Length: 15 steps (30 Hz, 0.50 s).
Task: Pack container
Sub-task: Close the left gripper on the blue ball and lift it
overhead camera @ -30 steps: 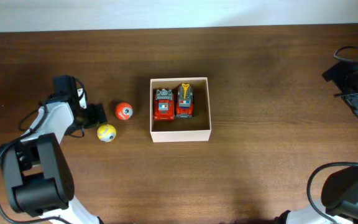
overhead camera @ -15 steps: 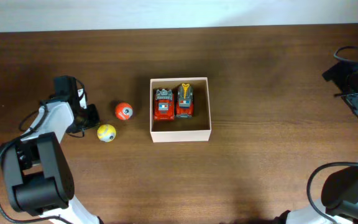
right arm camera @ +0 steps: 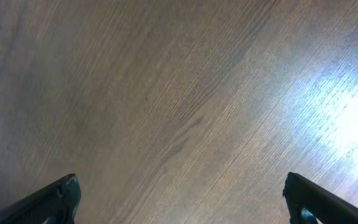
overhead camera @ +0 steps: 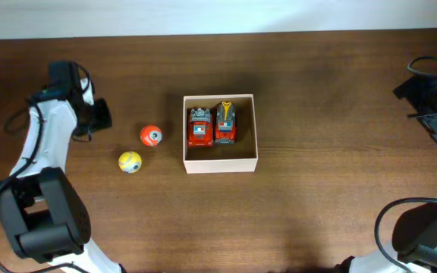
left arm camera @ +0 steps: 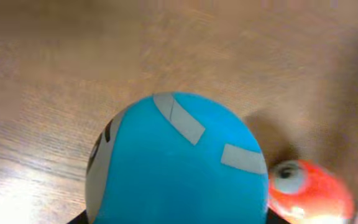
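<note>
The container (overhead camera: 220, 164), a cream-walled square box, sits mid-table with two red toy trucks (overhead camera: 212, 125) side by side inside it. In the left wrist view a blue ball (left arm camera: 176, 162) with grey marks fills the lower middle of the frame. My left gripper (left arm camera: 176, 218) is shut on it. From overhead, the left gripper (overhead camera: 97, 114) is left of the container and hides the blue ball. An orange ball (overhead camera: 151, 136) and a yellow ball (overhead camera: 130, 161) lie on the table between that gripper and the container. My right gripper (right arm camera: 182, 199) stands open over bare wood at the far right (overhead camera: 435, 114).
The orange ball (left arm camera: 306, 190) shows just right of the held blue ball in the left wrist view. The table's far edge meets a pale wall along the top of the overhead view.
The left gripper closed on the blue ball, then moved back and to the left, away from the orange and yellow balls. The right arm has not moved.
</note>
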Motion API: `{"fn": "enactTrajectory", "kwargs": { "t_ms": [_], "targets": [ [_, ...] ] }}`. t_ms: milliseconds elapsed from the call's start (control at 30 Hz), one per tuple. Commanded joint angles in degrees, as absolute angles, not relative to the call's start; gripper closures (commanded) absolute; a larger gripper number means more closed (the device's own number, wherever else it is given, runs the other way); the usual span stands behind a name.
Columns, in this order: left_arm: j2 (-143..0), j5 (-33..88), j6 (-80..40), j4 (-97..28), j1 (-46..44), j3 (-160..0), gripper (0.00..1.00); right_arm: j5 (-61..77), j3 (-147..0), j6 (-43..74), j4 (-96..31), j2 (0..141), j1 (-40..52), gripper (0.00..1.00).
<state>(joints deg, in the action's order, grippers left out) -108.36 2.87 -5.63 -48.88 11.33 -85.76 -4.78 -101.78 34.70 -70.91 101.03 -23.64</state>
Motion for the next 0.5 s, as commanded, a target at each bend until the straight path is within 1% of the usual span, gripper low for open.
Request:
{"fn": "enactTrajectory", "kwargs": {
  "t_ms": [0,33,167,333,433,467],
  "targets": [
    [-108.7,8.1,-5.5,-51.5,10.9,-92.2,0.55,-4.7,-101.5,35.2,-71.0,101.0,-23.7,0.01],
    [-108.7,8.6,-5.5,-52.7,10.6,-94.0,0.55,-4.7,-101.5,35.2,-71.0,101.0,-23.7,0.01],
    [-108.7,10.4,-2.4,-57.7,8.6,-100.2,0.46,-4.7,-101.5,35.2,-71.0,101.0,-23.6,0.01],
    [-108.7,10.4,3.7,-64.8,3.6,-105.1,0.46,-4.7,-101.5,35.2,-71.0,101.0,-23.7,0.01],
    [-108.7,10.3,6.3,-67.9,-0.6,-105.3,0.46,-4.7,-101.5,35.2,-71.0,101.0,-23.7,0.01],
    [-108.7,10.3,7.0,-69.7,-3.6,-105.3,0.46,-4.7,-101.5,35.2,-71.0,101.0,-23.6,0.01]
  ]
}}
